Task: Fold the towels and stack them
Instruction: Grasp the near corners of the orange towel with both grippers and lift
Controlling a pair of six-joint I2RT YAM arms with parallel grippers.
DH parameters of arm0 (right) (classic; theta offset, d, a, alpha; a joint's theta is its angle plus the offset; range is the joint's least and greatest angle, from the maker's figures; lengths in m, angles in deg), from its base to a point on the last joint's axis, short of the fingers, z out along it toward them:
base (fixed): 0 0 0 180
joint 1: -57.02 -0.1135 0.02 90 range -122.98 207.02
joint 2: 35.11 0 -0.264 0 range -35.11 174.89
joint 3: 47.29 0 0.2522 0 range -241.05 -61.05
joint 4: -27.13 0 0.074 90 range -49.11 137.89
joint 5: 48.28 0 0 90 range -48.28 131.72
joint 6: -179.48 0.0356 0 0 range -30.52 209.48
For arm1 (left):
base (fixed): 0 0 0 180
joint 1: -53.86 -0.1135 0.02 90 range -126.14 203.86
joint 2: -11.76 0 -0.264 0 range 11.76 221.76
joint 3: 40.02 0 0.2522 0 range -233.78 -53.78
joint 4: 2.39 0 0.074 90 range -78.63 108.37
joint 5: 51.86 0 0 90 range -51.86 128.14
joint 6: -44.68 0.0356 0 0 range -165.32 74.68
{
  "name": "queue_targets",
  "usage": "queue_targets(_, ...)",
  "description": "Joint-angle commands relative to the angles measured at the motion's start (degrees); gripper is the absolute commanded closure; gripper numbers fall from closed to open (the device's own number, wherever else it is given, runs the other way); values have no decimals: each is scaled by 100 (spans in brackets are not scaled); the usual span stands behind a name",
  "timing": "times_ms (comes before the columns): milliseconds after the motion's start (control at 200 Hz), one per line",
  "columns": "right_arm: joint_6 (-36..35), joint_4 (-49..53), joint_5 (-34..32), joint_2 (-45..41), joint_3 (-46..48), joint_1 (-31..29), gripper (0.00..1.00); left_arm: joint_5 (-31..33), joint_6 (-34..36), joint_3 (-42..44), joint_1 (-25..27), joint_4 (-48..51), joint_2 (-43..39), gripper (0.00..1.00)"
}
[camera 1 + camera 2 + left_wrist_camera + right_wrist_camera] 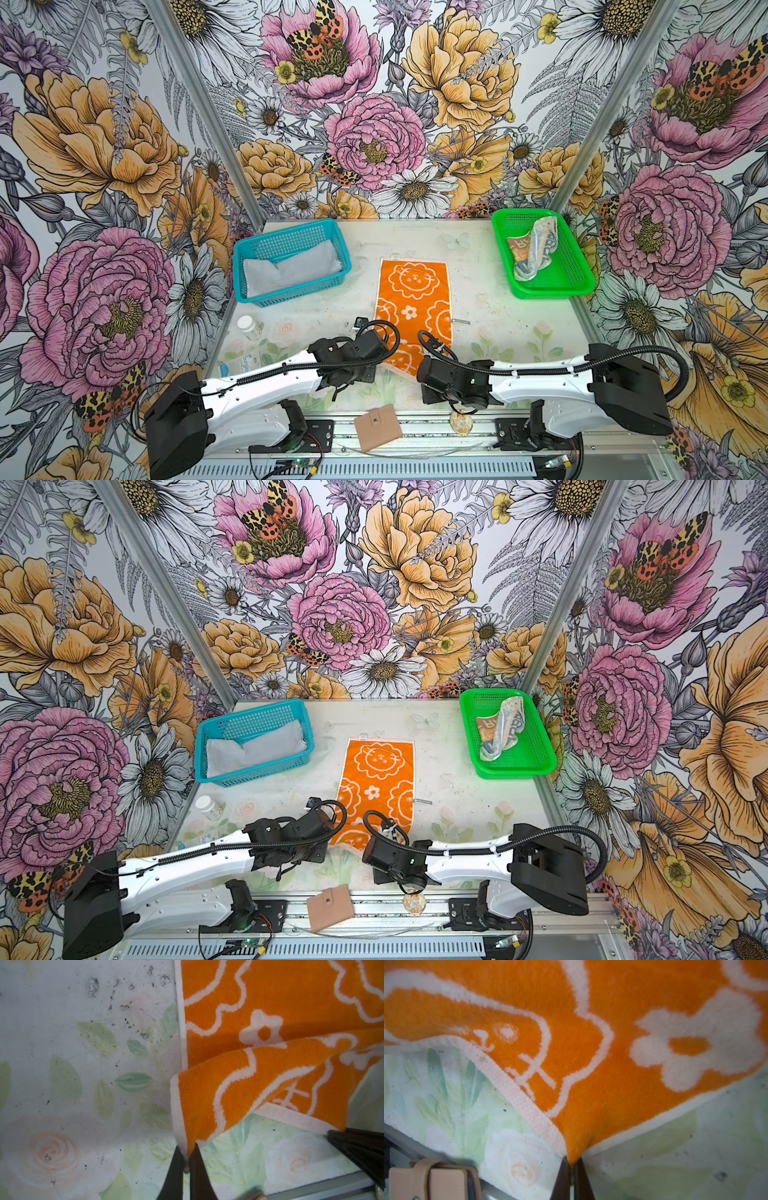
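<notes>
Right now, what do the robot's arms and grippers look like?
The left arm and right arm are white shells with black joints and bulky black bases. A ribbed black cable runs along each. The left gripper and right gripper have slim dark tapering fingers.

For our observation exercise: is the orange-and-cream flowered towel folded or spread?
Spread: the orange-and-cream flowered towel lies open on the table, its near corners pinched up by the left tool and right tool.

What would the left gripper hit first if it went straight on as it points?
Probably the orange towel itself: the left gripper is shut on one corner, and the flat rest of it lies just ahead; clearance is unclear.
</notes>
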Motion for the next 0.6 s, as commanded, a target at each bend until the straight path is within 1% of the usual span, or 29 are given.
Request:
queue_targets(0,-47,29,46,-340,189,26,100,20,-92,48,48,-69,-179,100)
queue_targets(75,-174,72,235,-789,364,3,100,-148,-63,92,137,-64,-365,100)
queue_targets(130,-195,163,507,-1187,561,24,100,-264,-27,133,269,-68,-531,100)
queue_targets(140,-200,203,549,-1258,589,26,100,-423,-14,136,289,-64,-557,100)
queue_targets(165,-218,318,612,-1453,647,14,100,-575,-1,154,345,-59,-628,100)
queue_targets(330,-179,1212,451,-2896,691,-24,100,-1057,11,139,687,22,-903,100)
queue_targets(385,-273,1536,283,-3316,507,-8,100,-1079,26,46,744,89,-940,100)
queue_targets(460,-456,1893,17,-3703,176,60,100,-934,52,-136,777,195,-960,100)
queue_targets(520,-715,2030,-90,-3806,-104,219,100,-773,103,-317,734,191,-951,100)
queue_targets(595,-1066,2174,-118,-3716,-427,601,100,-603,244,-622,572,177,-871,100)
